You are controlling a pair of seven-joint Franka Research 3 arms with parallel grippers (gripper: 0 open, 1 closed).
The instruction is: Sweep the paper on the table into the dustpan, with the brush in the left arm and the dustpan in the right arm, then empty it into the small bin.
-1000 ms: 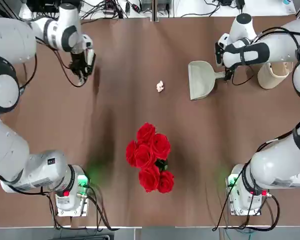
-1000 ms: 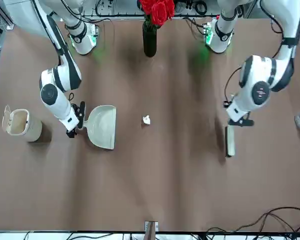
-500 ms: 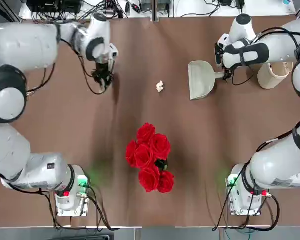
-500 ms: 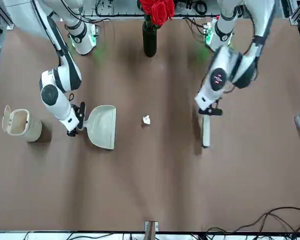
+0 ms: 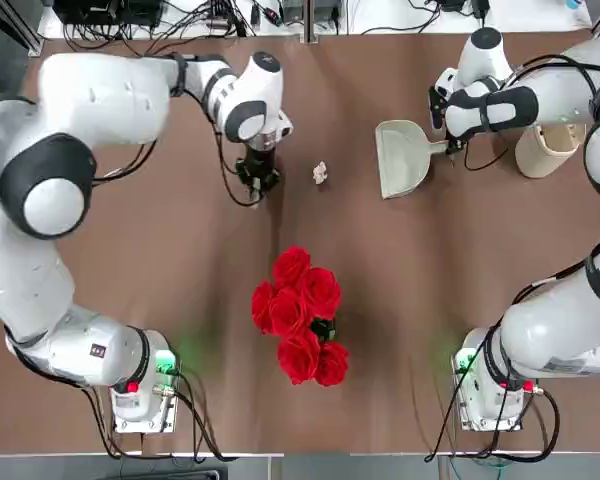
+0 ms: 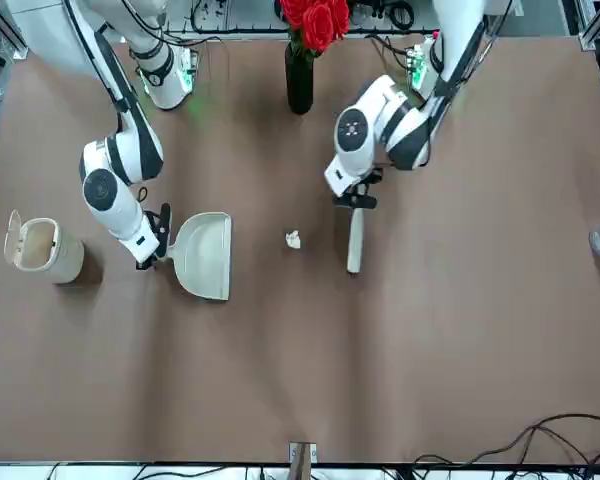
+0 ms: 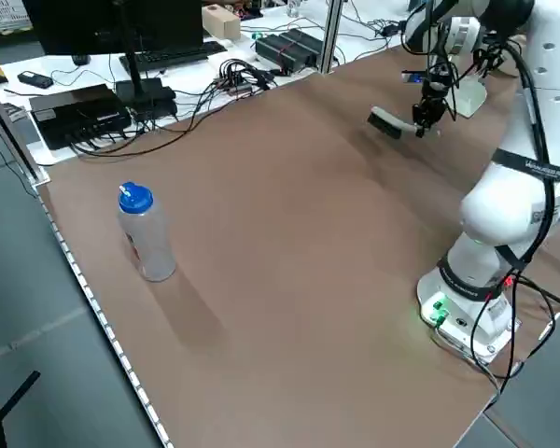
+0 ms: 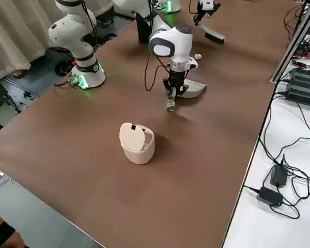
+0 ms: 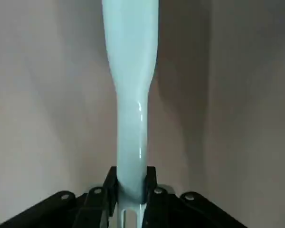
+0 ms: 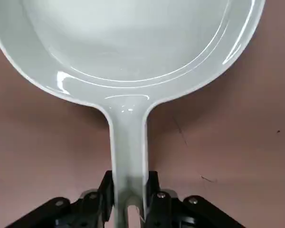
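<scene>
The left gripper [image 9: 131, 183] is clamping the hand brush [image 6: 356, 240] by its handle, and the right gripper [image 10: 131, 186] is clamping the dustpan [image 5: 403, 160] by its handle. The crumpled paper ball [image 5: 320, 173] is lying on the tabletop [image 6: 280, 370] between the two tools, to the robot's right of the brush and nearer to it than to the dustpan. The brush's long axis is running fore-and-aft, roughly square to the line toward the dustpan; the dustpan's straight lip is facing the ball. The coming stroke is probably requiring brush travel rightward, bristles lowered.
</scene>
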